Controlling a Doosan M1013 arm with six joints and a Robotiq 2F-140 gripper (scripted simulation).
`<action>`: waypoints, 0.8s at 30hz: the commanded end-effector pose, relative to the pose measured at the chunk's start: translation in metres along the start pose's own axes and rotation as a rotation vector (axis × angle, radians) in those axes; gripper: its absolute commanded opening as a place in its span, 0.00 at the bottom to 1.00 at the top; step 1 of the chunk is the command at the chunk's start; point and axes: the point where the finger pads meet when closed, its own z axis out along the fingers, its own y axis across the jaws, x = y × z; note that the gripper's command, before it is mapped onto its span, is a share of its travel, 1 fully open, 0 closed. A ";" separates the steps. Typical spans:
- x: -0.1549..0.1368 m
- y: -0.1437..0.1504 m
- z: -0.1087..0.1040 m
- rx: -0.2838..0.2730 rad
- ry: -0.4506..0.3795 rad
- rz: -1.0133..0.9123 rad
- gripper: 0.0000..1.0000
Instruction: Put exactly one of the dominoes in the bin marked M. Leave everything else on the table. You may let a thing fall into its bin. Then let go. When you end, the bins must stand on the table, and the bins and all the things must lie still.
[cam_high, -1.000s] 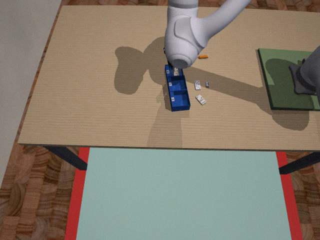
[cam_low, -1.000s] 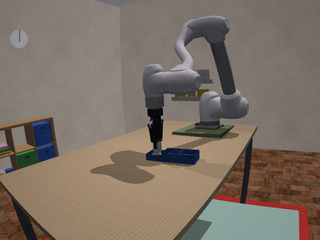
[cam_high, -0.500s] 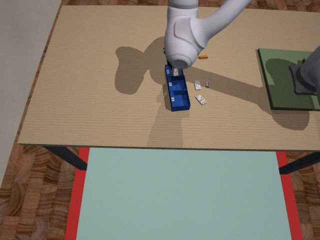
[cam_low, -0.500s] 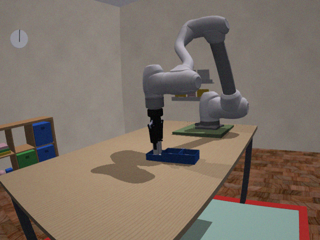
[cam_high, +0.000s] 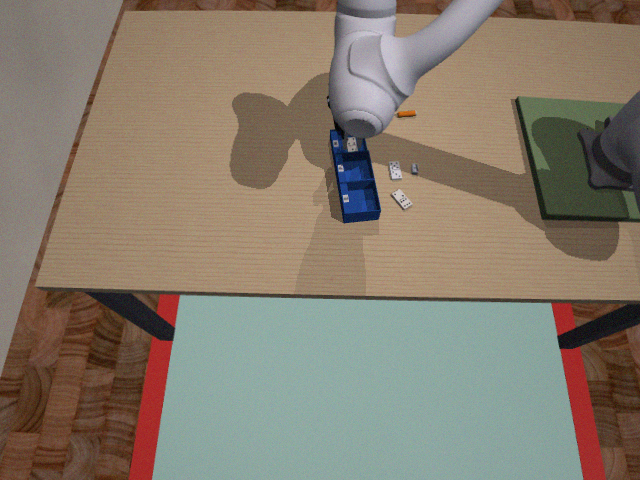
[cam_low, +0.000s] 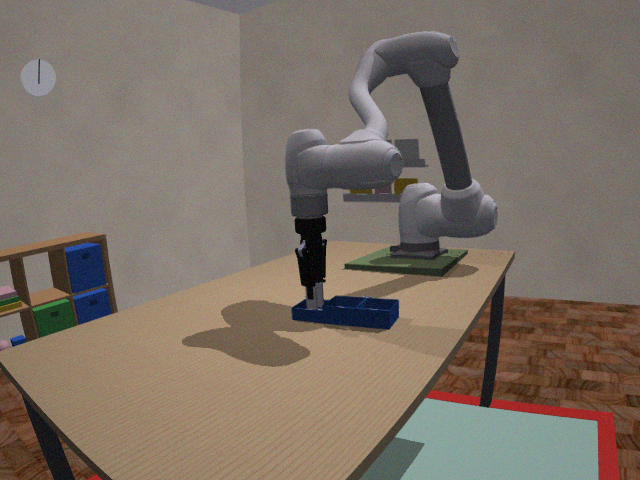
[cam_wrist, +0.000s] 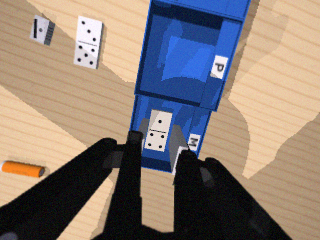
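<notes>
A blue bin (cam_high: 361, 212) (cam_low: 361, 316) (cam_wrist: 150, 75) with three compartments lies on the table. Its end compartment bears the label M (cam_wrist: 194, 141), the middle one the label P (cam_wrist: 219, 66). My gripper (cam_wrist: 159, 132) (cam_low: 314, 300) reaches down into the M compartment, with its fingers slightly apart. A white domino (cam_wrist: 157, 131) (cam_high: 352, 143) lies between the fingers inside that compartment, and the fingers stand a little wider than it. Two more dominoes (cam_high: 395, 169) (cam_high: 401, 199) lie on the table right of the bin; one also shows in the wrist view (cam_wrist: 88, 42).
A small grey block (cam_high: 414, 168) (cam_wrist: 42, 29) lies beside the dominoes. An orange cylinder (cam_high: 407, 113) (cam_wrist: 22, 169) lies behind the bin. The arm's green base plate (cam_high: 558, 155) (cam_low: 413, 263) sits at the table's right end.
</notes>
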 end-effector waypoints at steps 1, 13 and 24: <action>0.000 0.000 -0.001 0.000 0.000 0.000 0.19; 0.000 0.000 -0.015 0.000 0.000 0.000 0.19; 0.000 0.000 -0.037 0.000 0.000 0.000 0.19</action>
